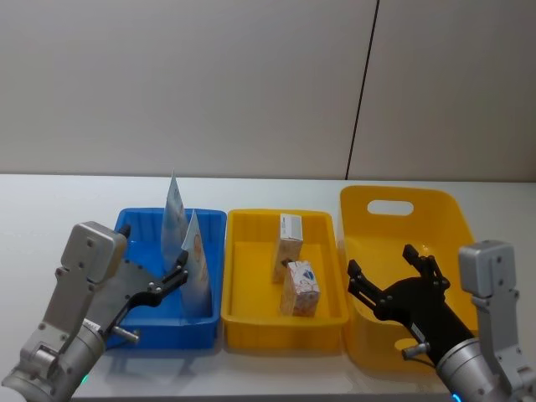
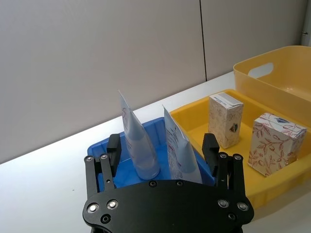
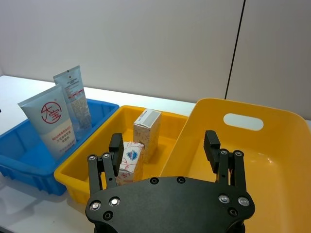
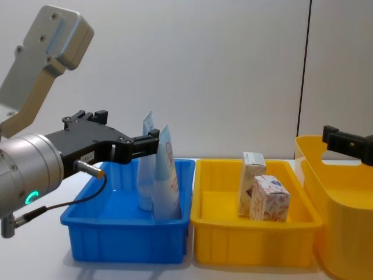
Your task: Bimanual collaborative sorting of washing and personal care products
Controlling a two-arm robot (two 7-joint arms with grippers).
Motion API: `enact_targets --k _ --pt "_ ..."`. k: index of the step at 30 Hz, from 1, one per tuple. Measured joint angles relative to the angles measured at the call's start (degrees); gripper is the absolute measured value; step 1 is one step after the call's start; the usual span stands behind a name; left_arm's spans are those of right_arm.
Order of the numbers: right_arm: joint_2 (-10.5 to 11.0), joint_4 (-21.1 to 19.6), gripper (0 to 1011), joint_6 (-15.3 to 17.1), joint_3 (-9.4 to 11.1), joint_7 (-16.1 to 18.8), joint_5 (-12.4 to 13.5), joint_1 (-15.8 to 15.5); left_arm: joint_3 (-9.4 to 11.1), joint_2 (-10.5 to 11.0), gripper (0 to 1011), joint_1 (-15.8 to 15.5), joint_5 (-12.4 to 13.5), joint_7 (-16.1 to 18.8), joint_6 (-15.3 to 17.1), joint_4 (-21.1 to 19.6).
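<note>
Left gripper (image 2: 162, 145): jaws apart, holding nothing. It hangs over the near part of the blue tray (image 1: 138, 216), close beside the light blue tube (image 3: 48, 121). I cannot tell whether a finger touches it.

Right gripper (image 1: 382, 261): jaws apart as well, nothing between them, poised above the left part of the large yellow bin (image 1: 435, 201).

Product positions:
- The light blue tube with the red round logo stands cap down in the blue tray, leaning a little.
- The pale translucent tube (image 3: 75, 97) is in the same tray, just behind the blue one and also cap down.
- The tall beige carton (image 1: 289, 243) stands upright in the yellow tray (image 1: 251, 216) between the blue tray and the bin.
- The squat white carton (image 1: 301, 289) with the orange-red pattern is just in front of the beige one in the same tray. They are very close, but I can't tell if they touch.

Progress, my reading: every product I can see sits in a tray, tubes together and cartons together, which looks like a finished sort by type. The part of the bin I can see holds no product. If the bin is meant to be a destination, transfers are left to do. Otherwise all that is left is to back both arms off the desk (image 1: 67, 201).
</note>
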Motion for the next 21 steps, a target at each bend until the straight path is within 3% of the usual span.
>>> enact_targets --k 21 --pt "0.00 0.00 1003 0.00 0.00 0.00 0.00 0.00 0.00 0.00 1001 0.00 0.00 0.00 0.00 0.00"
